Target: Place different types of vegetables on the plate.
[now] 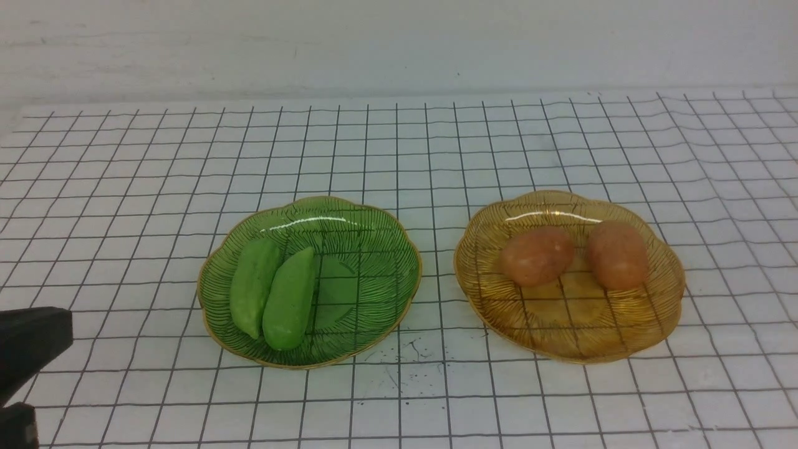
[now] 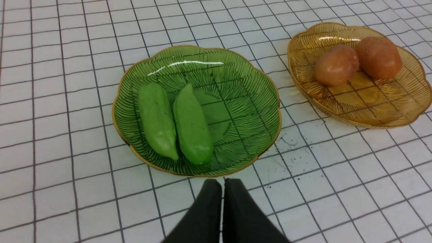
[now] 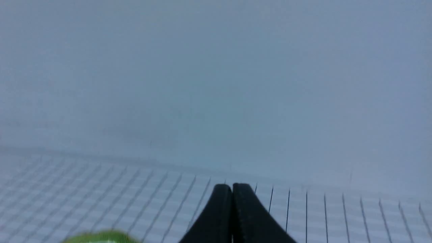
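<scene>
Two light-green cucumbers (image 1: 274, 293) lie side by side in the left half of the green glass plate (image 1: 374, 274); they also show in the left wrist view (image 2: 175, 125). Two orange-brown potatoes (image 1: 576, 254) lie in the amber glass plate (image 1: 573, 337), which also shows in the left wrist view (image 2: 357, 108). My left gripper (image 2: 223, 184) is shut and empty, raised high above the table, left of the green plate. My right gripper (image 3: 232, 187) is shut and empty, raised and facing the wall; it is out of the front view.
The plates stand on a white cloth with a black grid (image 1: 124, 187). A plain wall (image 1: 399, 43) closes the far side. Part of my left arm (image 1: 28, 349) shows at the front left edge. Dark specks (image 1: 405, 355) mark the cloth between the plates.
</scene>
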Controlling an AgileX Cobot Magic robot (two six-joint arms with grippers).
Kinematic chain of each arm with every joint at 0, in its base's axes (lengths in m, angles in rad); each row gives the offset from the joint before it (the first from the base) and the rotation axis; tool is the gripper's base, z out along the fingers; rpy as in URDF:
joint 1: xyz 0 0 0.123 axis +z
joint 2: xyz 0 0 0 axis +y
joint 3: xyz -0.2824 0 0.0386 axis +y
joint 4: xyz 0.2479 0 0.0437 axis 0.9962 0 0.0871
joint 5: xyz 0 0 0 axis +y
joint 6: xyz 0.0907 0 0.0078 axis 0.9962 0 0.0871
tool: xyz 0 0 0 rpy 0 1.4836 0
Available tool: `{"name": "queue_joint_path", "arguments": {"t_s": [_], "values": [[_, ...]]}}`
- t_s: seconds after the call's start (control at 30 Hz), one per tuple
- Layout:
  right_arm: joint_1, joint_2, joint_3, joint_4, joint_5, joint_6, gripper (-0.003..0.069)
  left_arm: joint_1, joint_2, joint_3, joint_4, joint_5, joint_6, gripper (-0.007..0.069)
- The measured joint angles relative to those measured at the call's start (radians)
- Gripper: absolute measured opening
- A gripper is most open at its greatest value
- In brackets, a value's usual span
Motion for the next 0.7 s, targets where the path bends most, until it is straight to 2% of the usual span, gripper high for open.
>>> {"name": "queue_joint_path", "arguments": {"t_s": [0.1,0.13,0.2,0.27,0.47,0.7], "values": [[0.0,-0.236,0.229,-0.019,-0.234,-0.006,-0.0014,0.0,0.0,0.003,-0.005,-0.02,0.0,-0.0008],[0.0,-0.252,0.244,-0.02,-0.234,-0.006,-0.0014,0.0,0.0,0.003,-0.005,-0.022,0.0,-0.0008],[0.0,-0.399,0.397,-0.036,-0.392,-0.007,-0.0014,0.0,0.0,0.003,-0.005,-0.039,0.0,-0.0008],[0.0,-0.425,0.477,-0.035,-0.462,-0.003,-0.0014,0.0,0.001,0.003,-0.008,-0.051,0.0,-0.0008],[0.0,-0.362,0.531,0.049,-0.469,0.01,-0.0014,0.0,0.004,0.004,-0.011,-0.057,0.0,-0.0008],[0.0,-0.353,0.532,0.043,-0.481,0.01,-0.0014,0.0,-0.107,0.076,-0.006,-0.069,0.0,-0.0008]]}}
